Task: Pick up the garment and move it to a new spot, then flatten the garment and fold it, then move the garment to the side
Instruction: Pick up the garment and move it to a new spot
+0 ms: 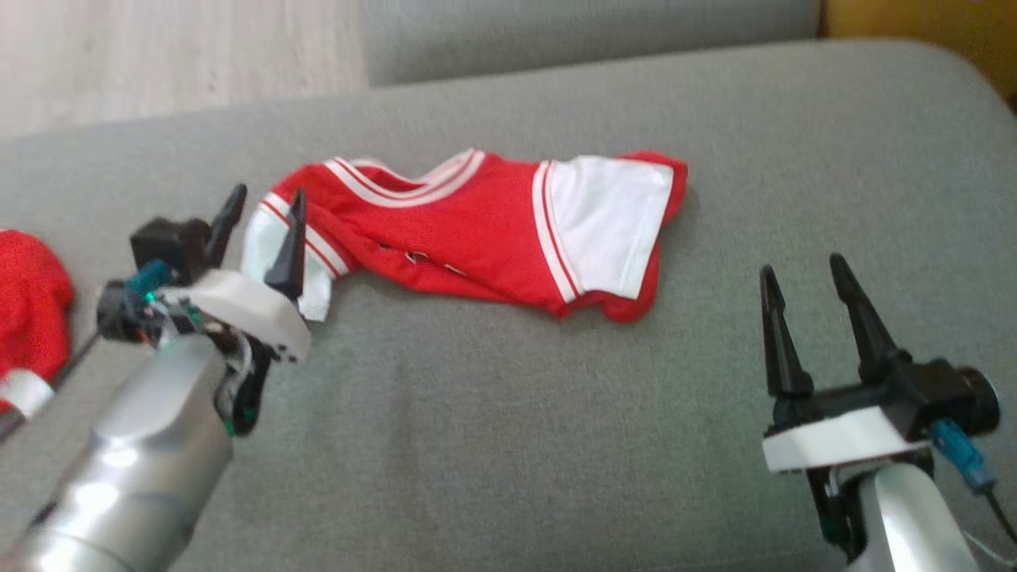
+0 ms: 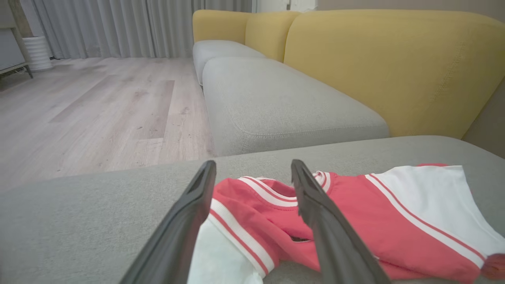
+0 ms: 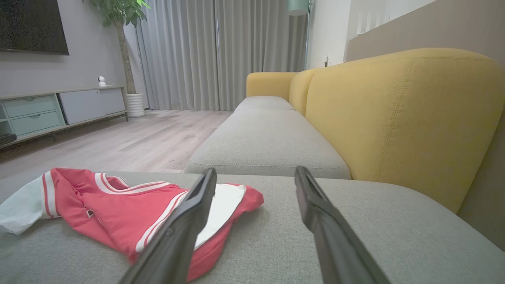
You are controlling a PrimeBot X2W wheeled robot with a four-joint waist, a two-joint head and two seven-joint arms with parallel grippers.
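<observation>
Left gripper (image 1: 268, 193), two long dark tapered fingers: left-centre of head view, jaws spread wide, tips pointing up frame, leaning slightly right. Below it white plastic wrist collar (image 1: 254, 306), then glossy silver left forearm (image 1: 135, 469) running to lower left corner.

Right gripper (image 1: 801, 266), same dark fingers – lower right of head view, jaws parted, tips up, tilted a little left. Silver right forearm (image 1: 902, 516) at bottom edge.

Wrist views – each gripper's fingers rise from bottom edge, clearly apart.
</observation>
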